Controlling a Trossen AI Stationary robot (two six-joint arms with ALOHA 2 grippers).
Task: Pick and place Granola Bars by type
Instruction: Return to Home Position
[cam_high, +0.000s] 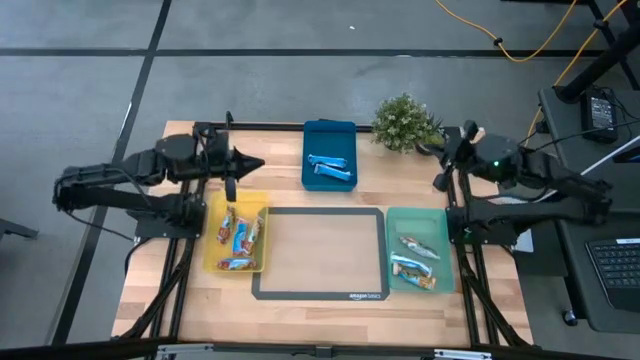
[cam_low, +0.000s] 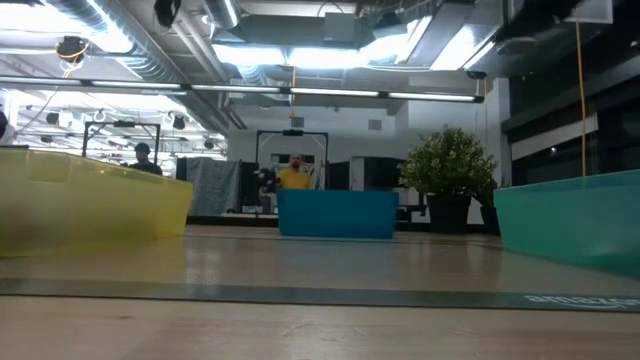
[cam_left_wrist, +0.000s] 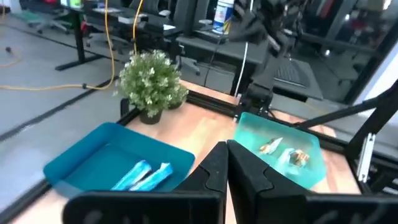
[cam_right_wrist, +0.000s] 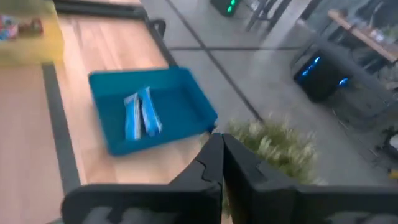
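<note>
Two blue-and-white granola bars (cam_high: 328, 167) lie in the blue tray (cam_high: 312, 135) at the table's far middle. Several red and orange bars (cam_high: 240, 238) lie in the yellow tray (cam_high: 212, 262) on the left. A few silvery brown bars (cam_high: 414, 259) lie in the green tray (cam_high: 445, 225) on the right. My left gripper (cam_high: 258, 162) hangs shut and empty above the far end of the yellow tray. My right gripper (cam_high: 440, 180) is shut and empty near the table's far right corner, beside the plant.
A small potted plant (cam_high: 405, 122) stands at the far edge between the blue tray and my right arm. A dark-bordered mat (cam_high: 262, 285) lies at the table's middle, plain tan inside. Black frame rails run along both sides of the table.
</note>
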